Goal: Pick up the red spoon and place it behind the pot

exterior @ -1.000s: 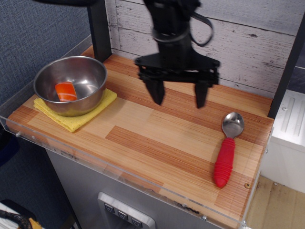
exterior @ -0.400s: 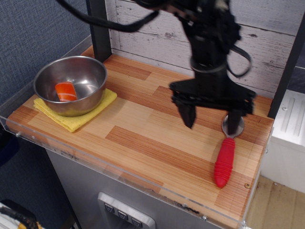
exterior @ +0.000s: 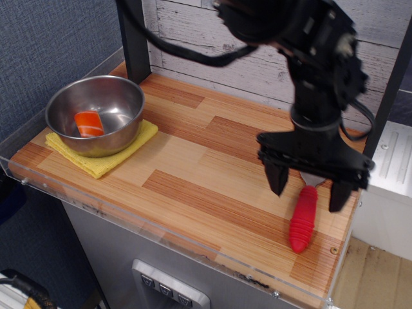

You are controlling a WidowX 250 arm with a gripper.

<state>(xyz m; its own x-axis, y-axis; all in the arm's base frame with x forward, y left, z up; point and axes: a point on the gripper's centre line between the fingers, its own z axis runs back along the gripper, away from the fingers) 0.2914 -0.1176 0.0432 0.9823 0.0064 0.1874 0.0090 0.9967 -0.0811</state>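
The red spoon [exterior: 303, 220] lies on the wooden table at the front right, its ribbed red handle pointing toward the front edge. Its silver bowl is mostly hidden behind my gripper. My gripper [exterior: 308, 187] is open, its two black fingers straddling the top of the handle, just above it. The pot [exterior: 95, 113], a shiny steel bowl, stands at the far left on a yellow cloth [exterior: 98, 160]. A small orange block [exterior: 89, 123] lies inside it.
A black post [exterior: 134, 38] rises just behind the pot. A white plank wall [exterior: 212, 32] backs the table. A clear plastic lip [exterior: 161, 241] runs along the front edge. Another dark post [exterior: 394, 84] stands at the right.
My gripper has moved from the middle back of the table to the right and down, and now hangs open over the spoon's handle. The spoon and pot have not moved.
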